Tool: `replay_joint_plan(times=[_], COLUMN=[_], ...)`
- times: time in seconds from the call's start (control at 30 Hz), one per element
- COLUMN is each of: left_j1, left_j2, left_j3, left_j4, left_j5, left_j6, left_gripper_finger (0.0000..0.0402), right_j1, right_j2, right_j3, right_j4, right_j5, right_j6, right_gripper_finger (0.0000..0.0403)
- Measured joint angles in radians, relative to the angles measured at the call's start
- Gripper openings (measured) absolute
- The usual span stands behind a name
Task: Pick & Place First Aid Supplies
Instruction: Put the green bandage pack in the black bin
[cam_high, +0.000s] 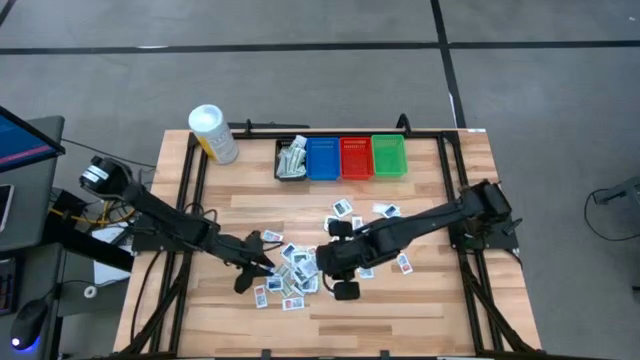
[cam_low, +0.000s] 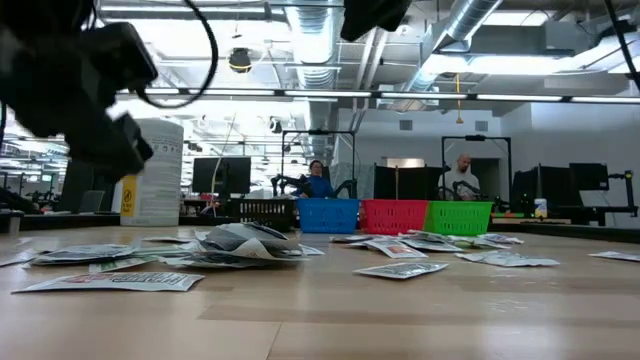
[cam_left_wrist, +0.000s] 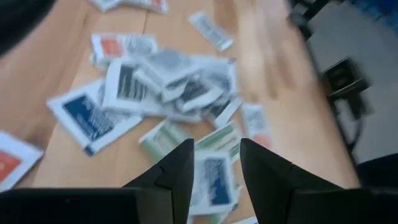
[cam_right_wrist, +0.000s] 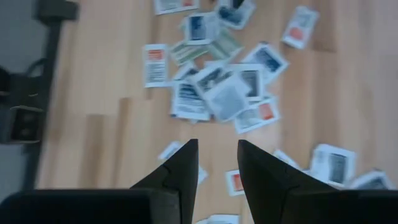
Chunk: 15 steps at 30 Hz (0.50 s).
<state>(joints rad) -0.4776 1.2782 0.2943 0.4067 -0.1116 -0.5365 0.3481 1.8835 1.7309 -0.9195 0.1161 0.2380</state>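
The first aid supplies are small flat packets, lying in a loose pile (cam_high: 292, 272) at the middle of the wooden table, with more scattered toward the bins (cam_high: 343, 208). My left gripper (cam_high: 268, 262) hovers low at the pile's left edge, open, slanting down over the packets (cam_left_wrist: 168, 81). Nothing is between its fingers (cam_left_wrist: 180, 168). My right gripper (cam_high: 322, 265) stands higher above the pile's right side, open and pointing steeply down. The packets (cam_right_wrist: 224, 87) lie well below it, and nothing is between its fingers (cam_right_wrist: 183, 165).
Along the far edge stand a black bin (cam_high: 291, 160) with some packets inside, a blue bin (cam_high: 322, 158), a red bin (cam_high: 356, 157) and a green bin (cam_high: 388, 156). A white tub with a yellow label (cam_high: 213, 133) stands at the far left. Bare wood lies along the near edge.
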Motion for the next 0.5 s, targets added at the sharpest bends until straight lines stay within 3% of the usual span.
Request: replay_joint_plan(times=[0.1,0.27,0.5], left_j1=[0.001,0.001,0.002], left_j2=[0.071,0.151,0.216], left_j3=[0.0,0.0,0.034], left_j4=[0.016,0.118,0.137], left_j5=[-0.009,-0.059,-0.109], left_j6=[0.0,0.008,0.047], left_gripper_finger=[0.0131,0.0131,0.0131], right_j1=[0.006,0.004,0.02], right_j2=[0.0,0.002,0.002], right_j3=[0.0,0.0,0.0], right_j4=[0.0,0.031,0.061], right_j5=[0.064,0.069,0.069], right_j6=[0.034,0.091,0.127], right_gripper_finger=[0.0107,0.0107,0.0107])
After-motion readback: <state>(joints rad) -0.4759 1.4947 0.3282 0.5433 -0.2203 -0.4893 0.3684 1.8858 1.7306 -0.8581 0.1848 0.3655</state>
